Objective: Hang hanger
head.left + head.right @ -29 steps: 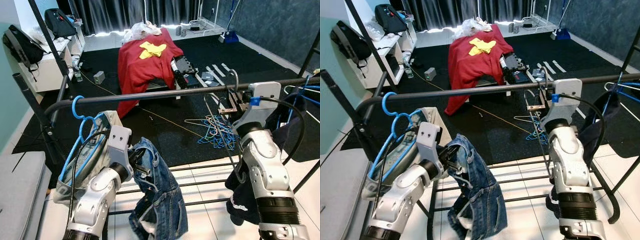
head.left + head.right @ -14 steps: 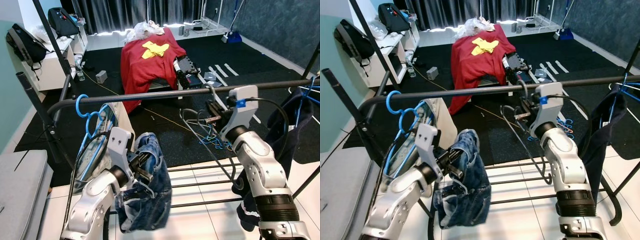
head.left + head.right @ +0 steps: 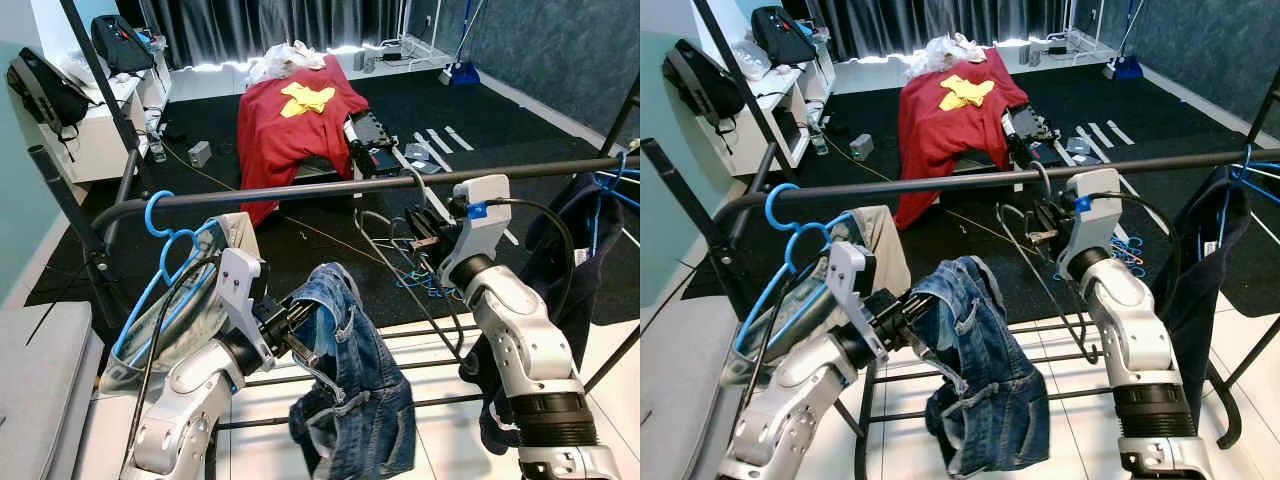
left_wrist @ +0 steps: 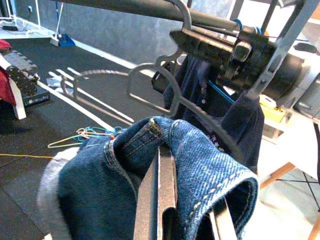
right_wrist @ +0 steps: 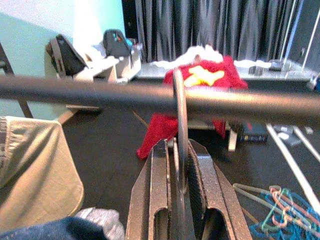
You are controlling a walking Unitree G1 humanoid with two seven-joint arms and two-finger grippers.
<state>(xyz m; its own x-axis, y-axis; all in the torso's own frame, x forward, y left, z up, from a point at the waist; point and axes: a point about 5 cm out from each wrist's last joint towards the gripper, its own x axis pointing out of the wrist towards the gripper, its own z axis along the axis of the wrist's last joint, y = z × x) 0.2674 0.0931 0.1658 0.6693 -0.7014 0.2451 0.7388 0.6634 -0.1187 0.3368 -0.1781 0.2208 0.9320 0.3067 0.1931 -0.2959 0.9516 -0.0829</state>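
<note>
- The denim jeans have been swung rightward, toward frame centre, by the left pincer, clamped on them.
- The grey hanger is gripped by the right pincer, hook over the clothes rail.

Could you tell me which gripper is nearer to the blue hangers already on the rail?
Left. The left gripper, gripping the jeans, is just beside the blue hangers; the right gripper holds a grey hanger farther along the rail.

Black rail spans the rack just beyond the right gripper's fingertips. On it: grey hanger hook above those fingers, blue hangers with khaki garment at left end, dark garment at right end.
</note>
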